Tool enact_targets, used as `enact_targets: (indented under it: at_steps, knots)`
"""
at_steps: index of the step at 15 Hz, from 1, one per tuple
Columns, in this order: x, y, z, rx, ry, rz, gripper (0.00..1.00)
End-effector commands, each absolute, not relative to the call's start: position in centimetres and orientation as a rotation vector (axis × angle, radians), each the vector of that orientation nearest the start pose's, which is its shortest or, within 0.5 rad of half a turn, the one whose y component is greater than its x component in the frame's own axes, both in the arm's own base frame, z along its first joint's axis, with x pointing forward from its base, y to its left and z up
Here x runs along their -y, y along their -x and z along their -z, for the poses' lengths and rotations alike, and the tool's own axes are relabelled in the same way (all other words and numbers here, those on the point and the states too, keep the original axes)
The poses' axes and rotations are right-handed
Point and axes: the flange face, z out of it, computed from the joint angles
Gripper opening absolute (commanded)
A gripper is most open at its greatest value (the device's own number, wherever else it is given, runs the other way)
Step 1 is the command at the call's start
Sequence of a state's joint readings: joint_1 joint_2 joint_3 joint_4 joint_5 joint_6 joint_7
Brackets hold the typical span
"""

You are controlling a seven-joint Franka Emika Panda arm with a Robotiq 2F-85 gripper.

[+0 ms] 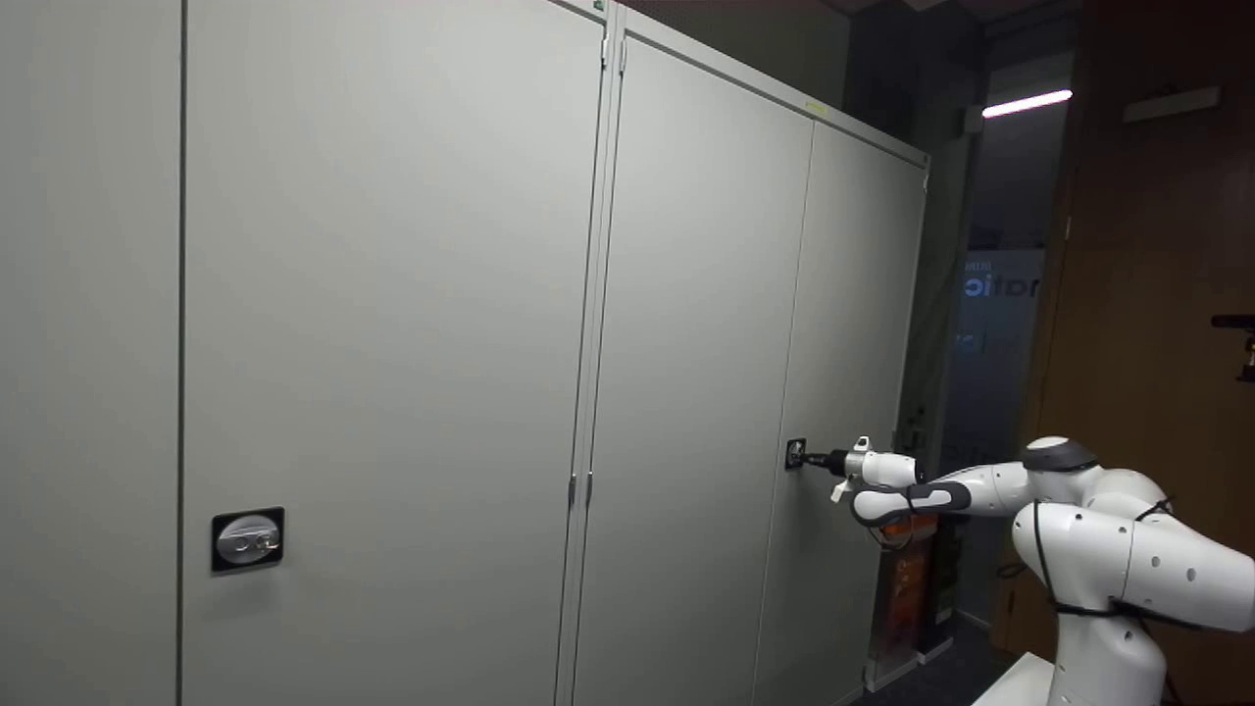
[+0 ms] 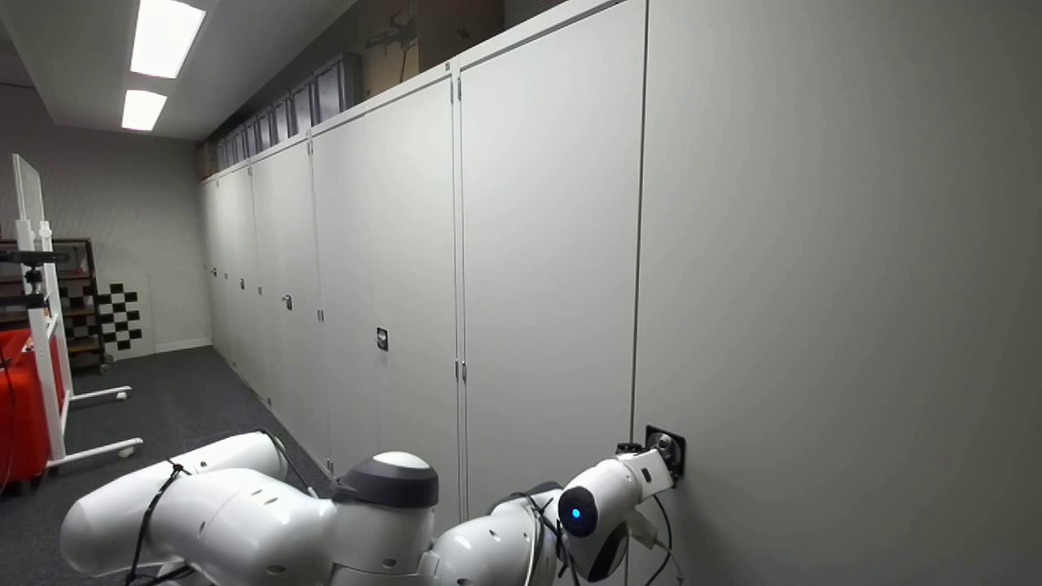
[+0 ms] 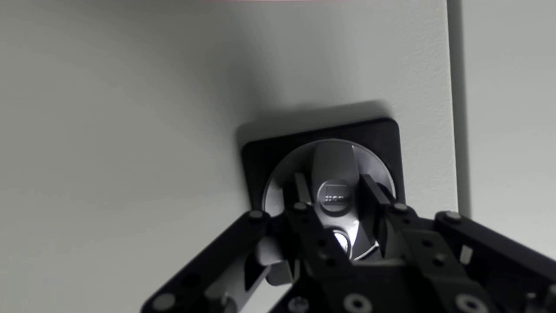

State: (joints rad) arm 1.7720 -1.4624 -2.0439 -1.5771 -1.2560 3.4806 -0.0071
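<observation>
Gripping the silver latch handle (image 3: 333,158) between the black fingers (image 3: 302,187) of the gripper (image 3: 333,184), pinched closely from either side. Mounted, in the wrist view, over a round metal dish (image 3: 370,161) on a square black plate (image 3: 260,156), just beside the gap (image 3: 460,108) at the edge of a pale grey cabinet door (image 3: 130,152). Reached by the white robot arm (image 1: 1083,559), stretched out toward the cabinet door in both exterior views. Matched, in an exterior view, by an oval latch (image 1: 247,540) on the neighbouring cabinet (image 1: 392,294). Backed, in an exterior view, by a checkerboard panel (image 2: 120,317) and a white wheeled stand (image 2: 42,350).
</observation>
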Motion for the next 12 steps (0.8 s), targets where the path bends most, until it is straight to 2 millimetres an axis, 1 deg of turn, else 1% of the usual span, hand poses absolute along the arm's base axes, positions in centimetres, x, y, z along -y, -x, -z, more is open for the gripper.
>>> enact_targets:
  at_steps: [1,12]
  knots:
    - [36.46,-62.99,-22.14,-0.107,2.375,2.005,0.08]
    - [36.91,-62.98,-21.78,-0.007,2.432,2.065,0.08]
